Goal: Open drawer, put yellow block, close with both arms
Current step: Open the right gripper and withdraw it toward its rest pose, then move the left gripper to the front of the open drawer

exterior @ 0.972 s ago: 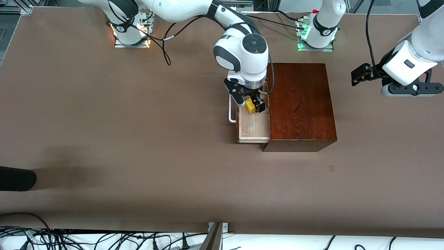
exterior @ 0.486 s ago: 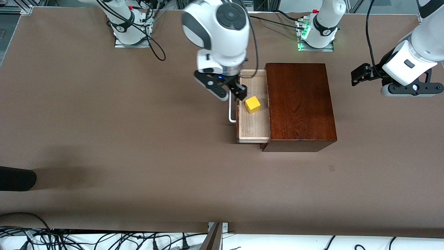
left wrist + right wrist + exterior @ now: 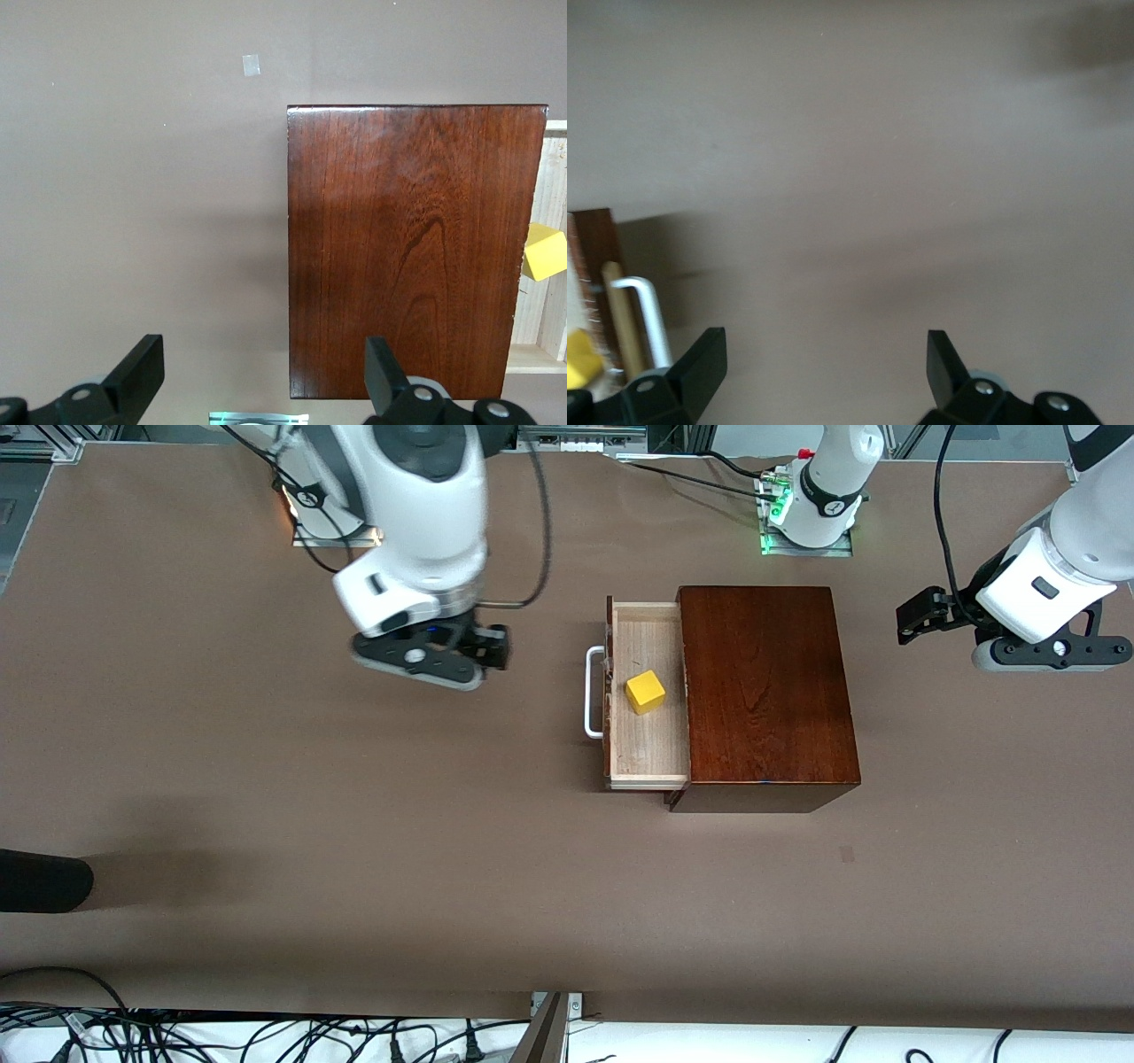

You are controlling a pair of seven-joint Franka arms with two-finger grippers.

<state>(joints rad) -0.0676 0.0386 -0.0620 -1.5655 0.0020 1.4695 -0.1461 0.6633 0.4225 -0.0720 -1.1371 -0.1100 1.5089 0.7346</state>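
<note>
Drawer (image 3: 647, 691) stands pulled out of the reddish-brown wooden box (image 3: 766, 691), centre of the front view, white U-handle (image 3: 592, 693) toward the right arm's end of the table. Yellow block (image 3: 646, 692) sits in the drawer on its pale wood floor, touched by neither of the 2 grippers. Right gripper (image 3: 461, 657), upper left of centre, is over bare tabletop (image 3: 354, 824), fingers spread, holding nothing. Left gripper (image 3: 926, 615), at the frame's right edge, waits over the table, fingers spread, empty.
</note>
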